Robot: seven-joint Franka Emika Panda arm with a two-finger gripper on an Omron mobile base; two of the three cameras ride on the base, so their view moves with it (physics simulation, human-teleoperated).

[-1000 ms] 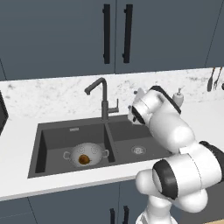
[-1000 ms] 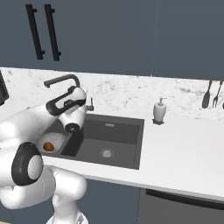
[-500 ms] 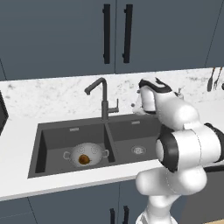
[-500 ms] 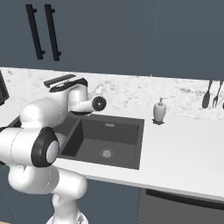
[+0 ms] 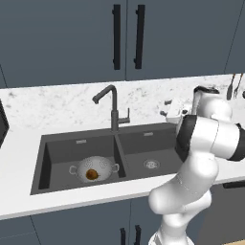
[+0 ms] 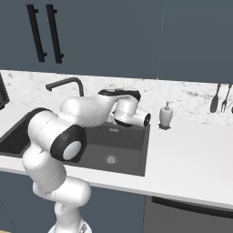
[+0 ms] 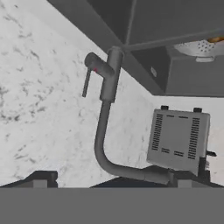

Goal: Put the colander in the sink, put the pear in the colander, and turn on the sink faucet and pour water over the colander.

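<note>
Now that the arm has swung up and away from the left basin, the gripper [image 5: 168, 108] waits with fingers spread wide beside the sink faucet [image 5: 113, 108], while the pear [image 5: 92, 174] sits in the colander [image 5: 94, 168] in the sink [image 5: 62, 153], so turning on water looks next

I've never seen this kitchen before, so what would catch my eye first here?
The big white robot arm curls over the right of the dark grey double-basin sink. In the left basin, a small brown pear lies inside a silvery holed colander. Behind the divider stands the tall dark faucet, dry.
</note>
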